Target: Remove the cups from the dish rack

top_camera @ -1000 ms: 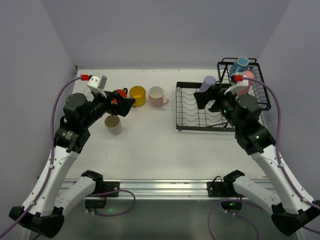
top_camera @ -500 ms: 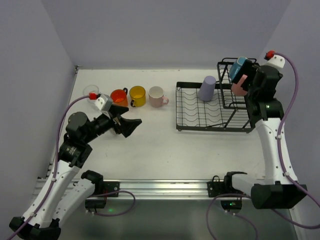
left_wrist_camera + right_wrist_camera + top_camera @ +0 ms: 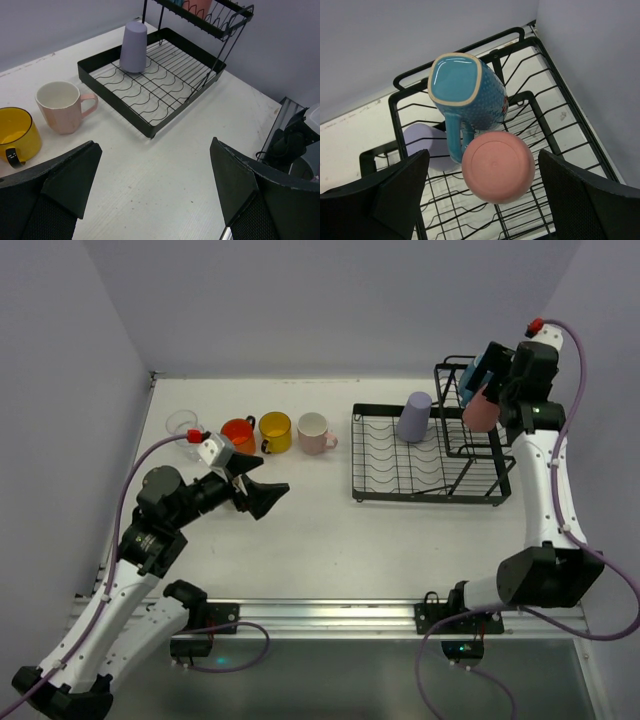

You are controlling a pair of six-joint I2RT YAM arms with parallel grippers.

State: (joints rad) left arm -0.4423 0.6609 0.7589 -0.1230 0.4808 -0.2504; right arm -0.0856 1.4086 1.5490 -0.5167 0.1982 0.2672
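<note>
Right gripper (image 3: 482,160) wide open, empty, above salmon tumbler (image 3: 498,172) & blue mug (image 3: 465,90); left gripper (image 3: 152,145) wide, empty

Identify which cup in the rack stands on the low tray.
The lavender tumbler, upside down on the flat tray; the blue mug and salmon-pink tumbler sit in the raised basket.

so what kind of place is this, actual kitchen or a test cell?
Looks like a lab test cell, not a kitchen: a bare white table boxed in by plain walls, robot arms bolted to a metal rail, and a dish rack staged as a prop.
</note>
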